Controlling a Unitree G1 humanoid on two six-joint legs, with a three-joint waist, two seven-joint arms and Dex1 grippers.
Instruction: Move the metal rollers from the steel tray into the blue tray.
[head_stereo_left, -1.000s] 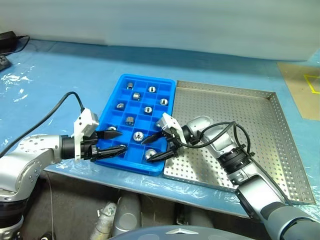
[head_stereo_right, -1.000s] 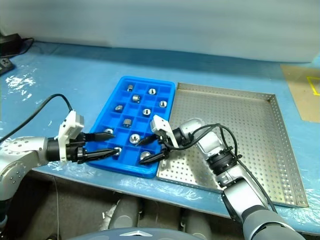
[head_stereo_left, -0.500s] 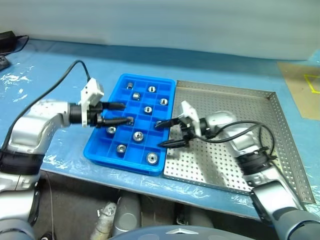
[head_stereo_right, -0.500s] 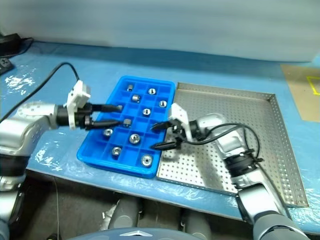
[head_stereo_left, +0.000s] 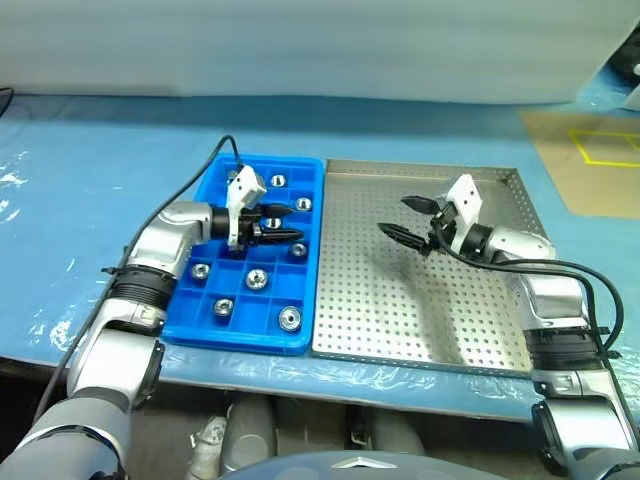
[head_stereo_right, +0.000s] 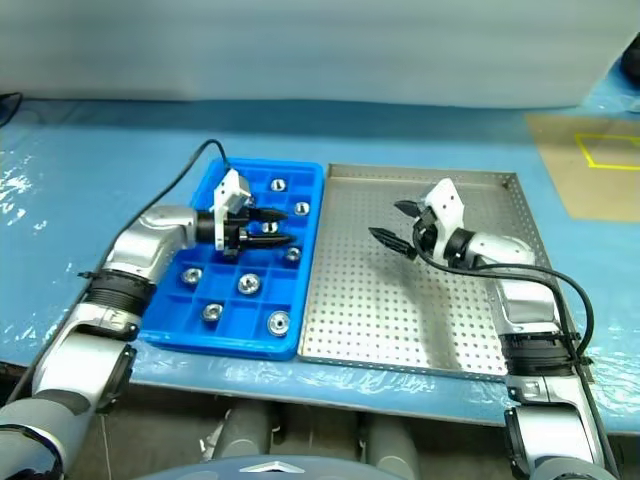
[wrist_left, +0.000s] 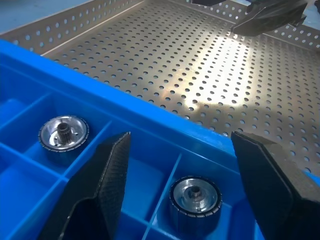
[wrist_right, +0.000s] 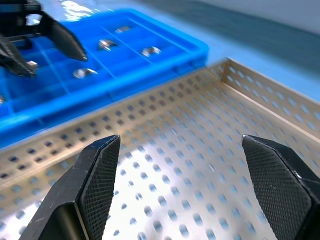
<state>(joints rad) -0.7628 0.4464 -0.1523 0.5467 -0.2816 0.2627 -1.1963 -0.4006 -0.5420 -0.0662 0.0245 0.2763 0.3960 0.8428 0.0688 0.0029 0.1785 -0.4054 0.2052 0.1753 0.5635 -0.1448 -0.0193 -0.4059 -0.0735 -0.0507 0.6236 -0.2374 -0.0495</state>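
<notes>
- The rollers (head_stereo_left: 257, 279) all lie in the blue tray (head_stereo_left: 205, 330), one per compartment, about nine of them visible; the steel tray (head_stereo_left: 420, 320) shows no roller on its base.
- A second ago both pincers hung over the near end of the blue tray. Now the left pincer (head_stereo_left: 281, 222) is over the tray's far half, and the right pincer (head_stereo_left: 409, 217) has swung away to the right, over the middle of the steel tray.
- Both pincers are released and carry nothing: the wrist views show clear space between each pair of fingers.
- Judged from this, the transfer looks done or nearly so, with nothing visible left to fetch.
- The rollers are short shiny cylinders with ribbed sides and a hollow centre.
- The blue tray is glossy moulded plastic, a grid of square cells with thin walls.
- The steel tray is dull silver sheet with a low rim, its base and walls pierced by regular rows of small holes.
- Both trays sit touching, side by side on a table (head_stereo_left: 80, 180) under a wrinkled blue film.
</notes>
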